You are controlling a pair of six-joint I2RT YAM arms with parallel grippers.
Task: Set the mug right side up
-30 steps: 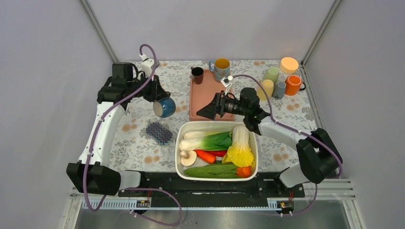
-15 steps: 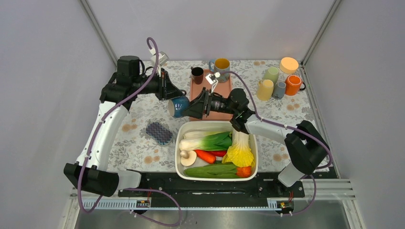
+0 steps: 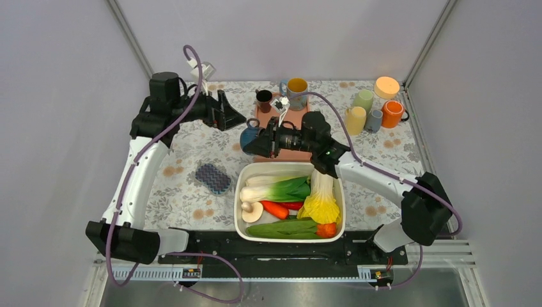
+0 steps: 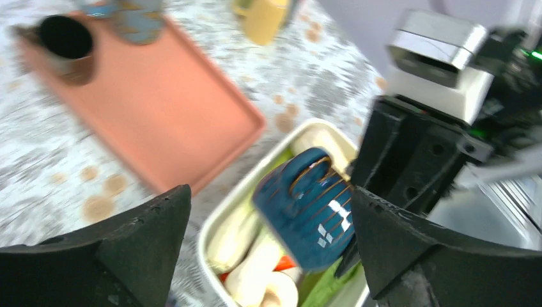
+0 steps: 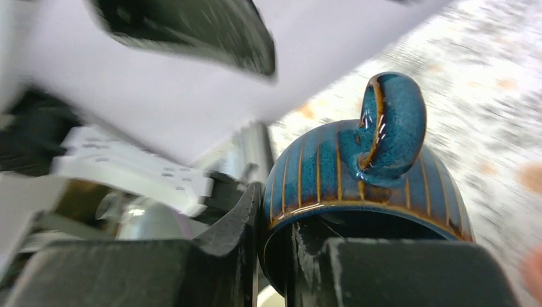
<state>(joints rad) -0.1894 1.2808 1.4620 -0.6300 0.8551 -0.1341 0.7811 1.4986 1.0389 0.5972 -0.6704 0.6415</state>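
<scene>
Mug, dark blue ribbed glazed ceramic (image 3: 250, 135), held off the table at centre of top view, just left of salmon rectangular tray (image 3: 267, 115), rim clamped between right gripper (image 3: 254, 144) fingers; left gripper (image 3: 234, 116) spread wide, empty, just upper left.

- No words, labels, brand names, numbers or signs can be read in any view.
- The blue mug (image 3: 251, 135) shows only thin brown stripes, no lettering.
- The white housing (image 4: 441, 77) just beside the blue mug is too blurred to show any marking.
</scene>
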